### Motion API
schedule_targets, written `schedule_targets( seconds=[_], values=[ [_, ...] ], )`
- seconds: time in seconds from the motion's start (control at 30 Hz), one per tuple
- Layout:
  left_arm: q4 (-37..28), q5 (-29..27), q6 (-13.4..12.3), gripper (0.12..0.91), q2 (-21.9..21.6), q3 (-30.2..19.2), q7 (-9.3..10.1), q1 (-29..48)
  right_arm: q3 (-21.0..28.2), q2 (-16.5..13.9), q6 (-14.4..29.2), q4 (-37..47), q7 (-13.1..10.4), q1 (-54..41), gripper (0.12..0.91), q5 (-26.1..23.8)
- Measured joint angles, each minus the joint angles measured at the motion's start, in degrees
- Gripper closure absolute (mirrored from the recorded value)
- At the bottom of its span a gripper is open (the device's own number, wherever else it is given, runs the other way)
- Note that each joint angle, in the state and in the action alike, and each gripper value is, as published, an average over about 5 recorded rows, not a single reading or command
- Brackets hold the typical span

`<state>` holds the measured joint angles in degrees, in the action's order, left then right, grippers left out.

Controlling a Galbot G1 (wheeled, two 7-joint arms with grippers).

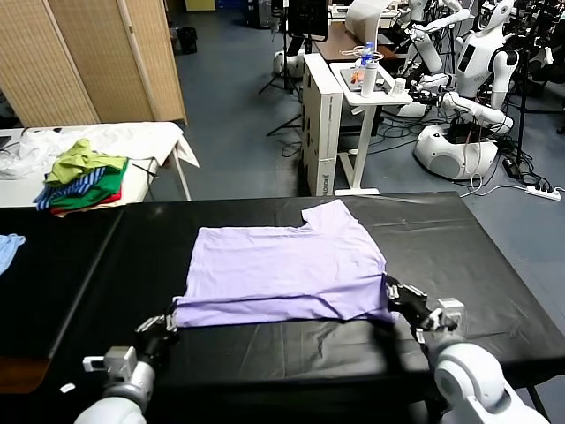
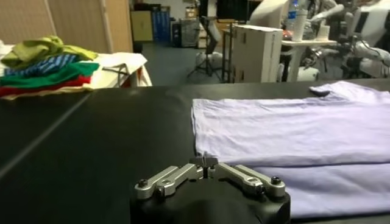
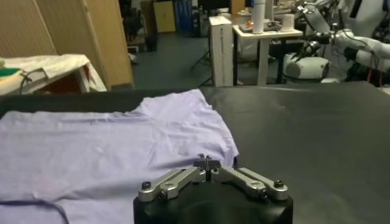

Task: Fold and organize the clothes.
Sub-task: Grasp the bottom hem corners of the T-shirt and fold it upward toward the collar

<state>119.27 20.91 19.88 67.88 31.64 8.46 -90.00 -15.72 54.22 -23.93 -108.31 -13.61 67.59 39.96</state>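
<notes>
Left gripper [image 1: 170,321]: black finger links, small silver block on wrist, rounded light-grey forearm shell.
Right gripper [image 1: 391,292]: same black links, silver-white bracket, bulbous glossy white-grey forearm shell.
Wrist views, both grippers: black rounded housing, two brushed-silver linkage bars meeting at centre, dark round screw at each outer end, another nearer middle.
</notes>
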Motion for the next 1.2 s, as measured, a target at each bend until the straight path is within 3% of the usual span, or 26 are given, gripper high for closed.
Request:
schedule_targets(
  seconds=[0.23, 0.47, 0.53, 0.67, 0.8, 0.9, 1.07, 1.2],
  values=[
    [-1.3, -0.2, 0.1, 0.884, -0.7, -0.6, -0.25, 0.7, 1.6, 0.8, 1.7, 2.8, -0.1, -2.7, 0.885, -0.4],
    [-1.9, -0.4, 0.0, 0.884, -0.7, -0.8, -0.31, 1.0, 1.5, 0.4, -0.8, 2.8, 1.3, -2.9, 0.87, 0.7],
    [-1.9, -0.4, 0.0, 0.884, -0.7, -0.8, -0.31, 1.0, 0.8, -0.2, -2.3, 1.9, 2.0, -2.2, 0.806, 1.4],
    [-1.4, -0.4, 0.3, 0.851, -0.5, -0.8, -0.07, 0.8, -1.5, -2.3, -4.6, -1.8, 3.2, 0.6, 0.574, 3.0],
    [-0.2, -0.3, 0.7, 0.654, -0.1, -0.1, 0.28, -0.2, -5.2, -5.1, -5.2, -6.6, 4.0, 5.0, 0.311, 3.4],
    [1.1, -0.2, 1.0, 0.464, 0.4, 0.6, 0.3, -1.4, -8.2, -6.4, -5.0, -9.4, 4.7, 8.9, 0.173, 2.7],
    [2.8, -0.6, 1.1, 0.182, 1.7, 1.0, 0.01, -4.1, -12.3, -6.7, -4.3, -11.9, 5.6, 15.4, 0.125, 1.7],
    [2.8, -1.0, 0.9, 0.128, 3.2, 0.9, -0.12, -6.0, -14.2, -6.5, -3.5, -12.3, 6.3, 19.2, 0.165, 0.8]
  ],
)
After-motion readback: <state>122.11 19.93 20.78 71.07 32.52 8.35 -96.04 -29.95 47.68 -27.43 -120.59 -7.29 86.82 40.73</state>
